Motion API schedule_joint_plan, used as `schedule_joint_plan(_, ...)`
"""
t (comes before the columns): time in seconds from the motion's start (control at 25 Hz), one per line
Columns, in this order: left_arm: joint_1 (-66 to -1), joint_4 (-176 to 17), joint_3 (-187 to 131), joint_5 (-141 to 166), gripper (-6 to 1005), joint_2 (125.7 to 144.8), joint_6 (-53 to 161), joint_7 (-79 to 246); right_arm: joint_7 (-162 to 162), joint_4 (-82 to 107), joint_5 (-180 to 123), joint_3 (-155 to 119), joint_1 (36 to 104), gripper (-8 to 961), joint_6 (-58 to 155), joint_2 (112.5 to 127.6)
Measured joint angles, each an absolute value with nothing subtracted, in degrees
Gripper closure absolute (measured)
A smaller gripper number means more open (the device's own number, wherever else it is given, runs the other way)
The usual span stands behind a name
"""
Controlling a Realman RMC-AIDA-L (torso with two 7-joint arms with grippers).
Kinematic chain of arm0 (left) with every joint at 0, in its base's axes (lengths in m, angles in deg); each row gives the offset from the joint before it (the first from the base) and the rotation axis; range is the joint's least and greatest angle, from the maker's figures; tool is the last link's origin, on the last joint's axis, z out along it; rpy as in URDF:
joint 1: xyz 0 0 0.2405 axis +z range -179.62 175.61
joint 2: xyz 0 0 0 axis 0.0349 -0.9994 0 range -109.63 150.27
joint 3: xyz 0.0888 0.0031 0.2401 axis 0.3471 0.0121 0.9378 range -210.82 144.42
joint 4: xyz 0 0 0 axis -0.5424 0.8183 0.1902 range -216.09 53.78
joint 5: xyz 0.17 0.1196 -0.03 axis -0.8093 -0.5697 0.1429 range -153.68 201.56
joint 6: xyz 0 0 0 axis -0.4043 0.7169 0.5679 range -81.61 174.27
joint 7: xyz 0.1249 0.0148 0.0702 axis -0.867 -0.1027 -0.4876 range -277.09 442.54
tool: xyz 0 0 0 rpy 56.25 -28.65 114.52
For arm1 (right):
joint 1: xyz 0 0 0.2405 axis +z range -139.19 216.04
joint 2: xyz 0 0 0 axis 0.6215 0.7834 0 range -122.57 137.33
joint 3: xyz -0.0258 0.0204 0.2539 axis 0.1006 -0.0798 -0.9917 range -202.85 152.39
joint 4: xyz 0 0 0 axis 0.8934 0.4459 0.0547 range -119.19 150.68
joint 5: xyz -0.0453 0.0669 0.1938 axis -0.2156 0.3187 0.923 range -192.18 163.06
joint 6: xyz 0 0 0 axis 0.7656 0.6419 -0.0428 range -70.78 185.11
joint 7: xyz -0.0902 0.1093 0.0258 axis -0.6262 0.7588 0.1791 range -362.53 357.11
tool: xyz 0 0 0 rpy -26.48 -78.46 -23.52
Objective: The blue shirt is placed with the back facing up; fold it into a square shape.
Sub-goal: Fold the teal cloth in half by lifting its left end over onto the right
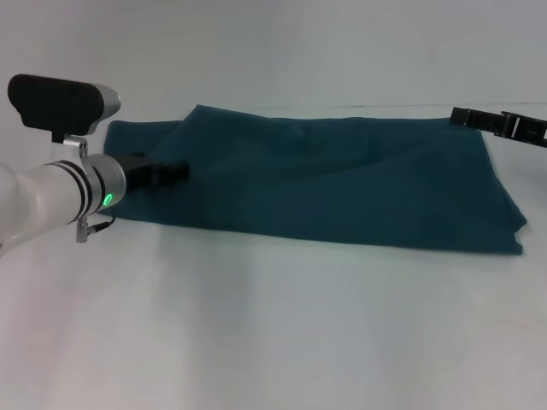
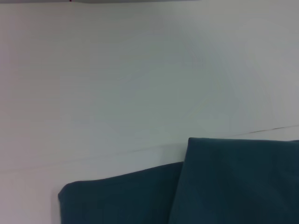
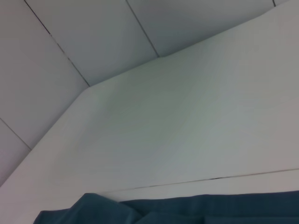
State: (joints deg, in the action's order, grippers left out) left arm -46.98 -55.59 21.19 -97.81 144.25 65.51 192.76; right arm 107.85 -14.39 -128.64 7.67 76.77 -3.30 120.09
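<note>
Shirt [image 1: 325, 179] sits across the middle of the head frame as a wide band, looks mid-fold, left gripper [image 1: 167, 168] on its left end and right gripper [image 1: 504, 125] upper right, can't tell either's fingers, next probably folding ends inward.

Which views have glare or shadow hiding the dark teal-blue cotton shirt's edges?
Head view: even, soft light, no glare; the dark teal-blue cotton shirt casts a faint shadow along its near edge, and the left pincer is dark against it. Left wrist view: the layered edges read cleanly on the white table. Right wrist view: only a cropped strip shows, unshadowed.
</note>
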Motion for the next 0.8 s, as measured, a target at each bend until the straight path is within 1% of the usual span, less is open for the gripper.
schedule_joint_plan(0.2,-47.0,-55.5,21.7,-97.8,291,144.30,65.3,191.6,107.8,-14.4,-128.6,7.7,76.8,167,-3.3,120.06)
schedule_joint_plan(0.64,-47.0,-55.2,21.7,-97.8,528,144.26,65.2,191.3,107.9,-14.2,-128.7,7.6,76.6,167,-3.3,120.03)
schedule_joint_plan(0.76,-47.1,-55.2,21.7,-97.8,735,144.25,65.2,191.3,108.4,-13.9,-129.2,7.9,76.6,166,-2.4,119.87)
schedule_joint_plan(0.8,-47.1,-55.1,21.7,-97.9,779,144.24,65.2,191.3,108.6,-13.8,-129.5,8.0,76.6,166,-2.0,119.80)
